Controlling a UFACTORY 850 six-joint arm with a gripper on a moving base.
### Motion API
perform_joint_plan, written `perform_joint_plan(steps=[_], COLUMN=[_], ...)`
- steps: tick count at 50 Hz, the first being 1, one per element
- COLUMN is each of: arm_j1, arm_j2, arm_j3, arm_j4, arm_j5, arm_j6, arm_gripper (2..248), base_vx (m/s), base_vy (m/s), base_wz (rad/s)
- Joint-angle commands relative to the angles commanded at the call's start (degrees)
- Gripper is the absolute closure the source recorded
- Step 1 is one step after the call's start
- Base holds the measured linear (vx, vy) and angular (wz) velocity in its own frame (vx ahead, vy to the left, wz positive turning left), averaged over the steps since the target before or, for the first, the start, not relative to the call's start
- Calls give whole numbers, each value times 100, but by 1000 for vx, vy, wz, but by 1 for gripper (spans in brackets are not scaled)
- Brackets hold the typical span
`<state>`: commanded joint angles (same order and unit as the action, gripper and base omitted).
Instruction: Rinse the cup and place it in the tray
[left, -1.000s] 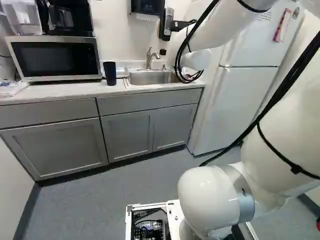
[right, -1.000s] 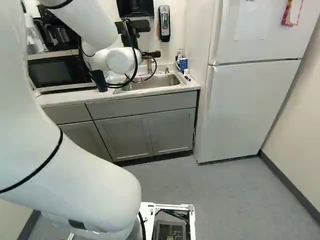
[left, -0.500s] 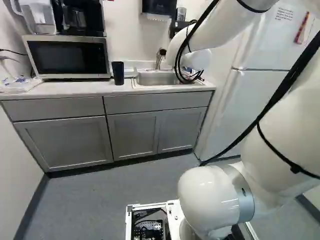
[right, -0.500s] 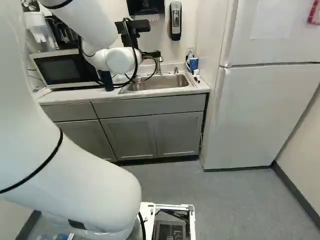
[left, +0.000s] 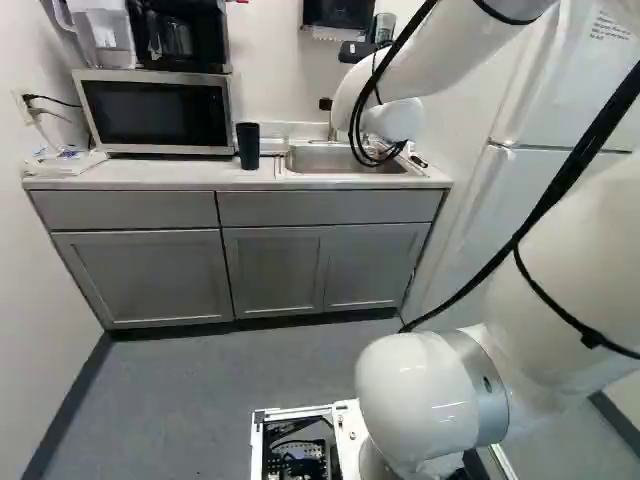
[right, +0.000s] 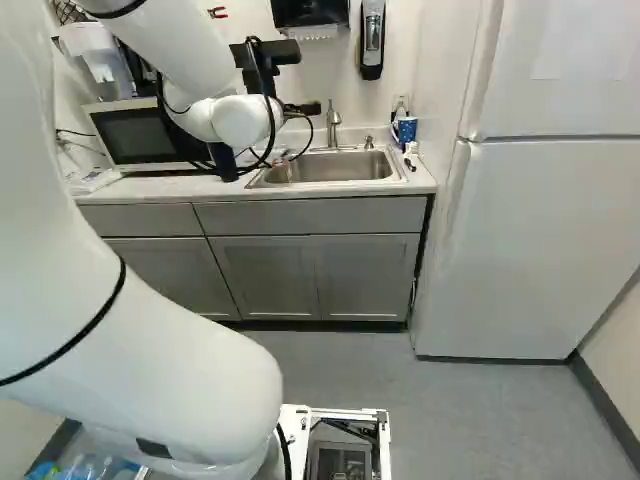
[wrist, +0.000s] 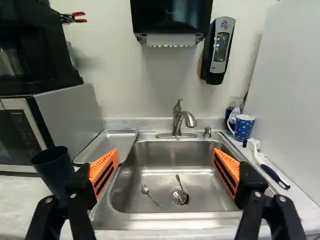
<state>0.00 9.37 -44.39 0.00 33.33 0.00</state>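
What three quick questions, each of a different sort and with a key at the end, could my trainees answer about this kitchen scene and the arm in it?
1. True or false: the gripper stands open in the wrist view.

2. Multiple choice: in the left base view, which of these stands on the counter close beside the microwave?
A. spotted mug
B. dark cup
C. soap dispenser

3. Fill in the missing word: the metal tray lies beside the ____, on the side nearer the microwave.

Key: 1. true; 2. B; 3. sink
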Motion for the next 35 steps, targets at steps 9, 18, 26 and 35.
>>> perform_joint_plan(steps=[9,18,26,35], arm_j1=[0,0,0,0], arm_j2=[0,0,0,0], arm_j3=[0,0,0,0], arm_j4=[0,0,0,0], arm_j5=[0,0,0,0], arm_j6=[0,0,0,0], arm_gripper=[3,3,3,3], base_vx=[69,74,79,81], base_vy=[-65,-64,-64,-67], base_wz=[215,218,218,228])
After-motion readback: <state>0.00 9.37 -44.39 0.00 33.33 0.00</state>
